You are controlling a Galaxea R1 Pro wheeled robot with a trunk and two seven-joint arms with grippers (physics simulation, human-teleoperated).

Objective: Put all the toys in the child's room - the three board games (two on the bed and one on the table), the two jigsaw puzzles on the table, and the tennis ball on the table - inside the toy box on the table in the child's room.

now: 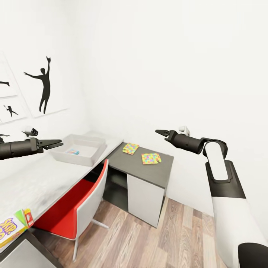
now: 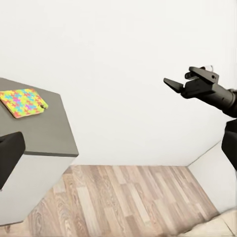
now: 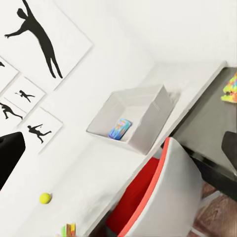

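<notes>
Along the left wall our pale desk top carries the toy box near its far end, a small blue game lying inside; two jigsaw puzzles sit apart on the lower dark cabinet section, short of its edges; the tennis ball rests on the desk; the Skip-Bo box overhangs the near edge; our left gripper hovers wide open before the box, our right gripper hangs in open air above the plank floor, empty, its gap unclear; a red chair is tucked under the desk

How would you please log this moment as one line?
left end effector: open, empty | right end effector: open, empty | toy box: blue board game inside | jigsaw puzzles: on table
</notes>
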